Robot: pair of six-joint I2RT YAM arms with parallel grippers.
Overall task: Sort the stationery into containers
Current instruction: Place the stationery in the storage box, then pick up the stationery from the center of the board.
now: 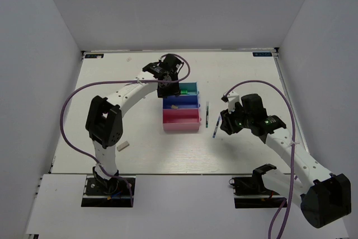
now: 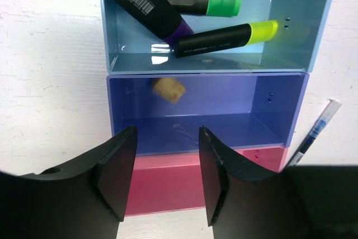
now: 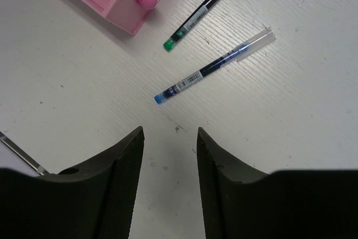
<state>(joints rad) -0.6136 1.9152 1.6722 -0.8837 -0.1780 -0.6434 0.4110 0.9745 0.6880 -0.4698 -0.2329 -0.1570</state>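
Both pairs of jaws gape empty; the left pair partly hides the pink bin (image 2: 165, 186).

We see the right fingers (image 3: 126, 177) parted, holding nothing, above the tabletop (image 3: 291, 116). A blue-tipped pen (image 3: 210, 68) lies just ahead. A green-tipped pen (image 3: 202, 10) lies beyond it, apparently clear of the pink bin (image 3: 120, 4).

The top view looks down from behind over the whole surface (image 1: 140, 155). Both wrist views sit close, facing down (left above the bins (image 2: 224, 121)), sharing the pink bin (image 2: 168, 183) and blue pen (image 2: 316, 130).
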